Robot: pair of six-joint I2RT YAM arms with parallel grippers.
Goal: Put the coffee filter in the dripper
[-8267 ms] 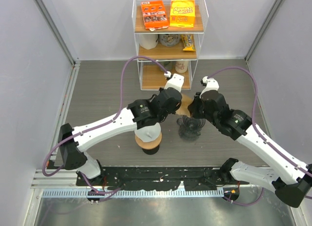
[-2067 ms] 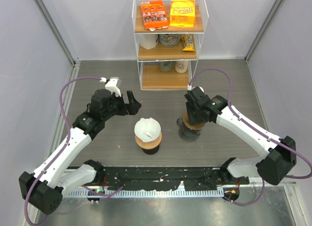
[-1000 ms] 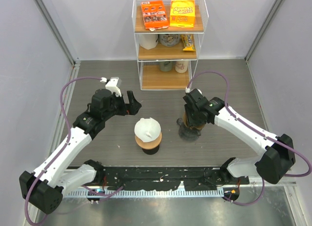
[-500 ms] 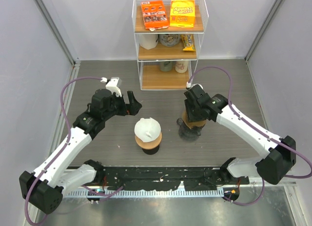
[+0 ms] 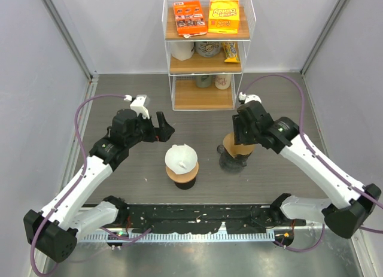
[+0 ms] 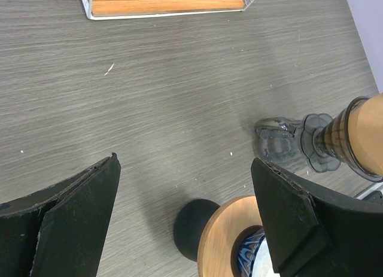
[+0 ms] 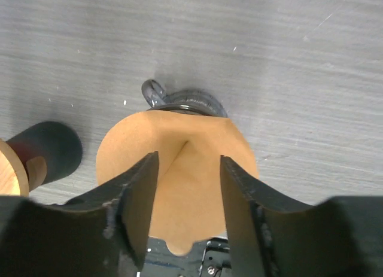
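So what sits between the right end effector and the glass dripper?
The brown coffee filter. The right wrist view shows it resting in the mouth of the dripper, directly beneath the right end effector, whose fingers stand apart above it.

Grey wood-grain tabletop point(image 5: 119, 97); pale lilac-grey wall panels point(image 5: 119, 26) on three sides; white wire rack point(image 5: 197, 96) at the back, with three wooden shelves; orange box point(image 5: 190, 17) and yellow box point(image 5: 224, 15) on top; light even and soft.

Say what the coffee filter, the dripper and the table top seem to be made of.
The coffee filter: likely unbleached paper, matt brown, with a crease. The dripper: smoky clear glass or plastic, ribbed, see-through. The table top: probably laminate, grey wood grain.
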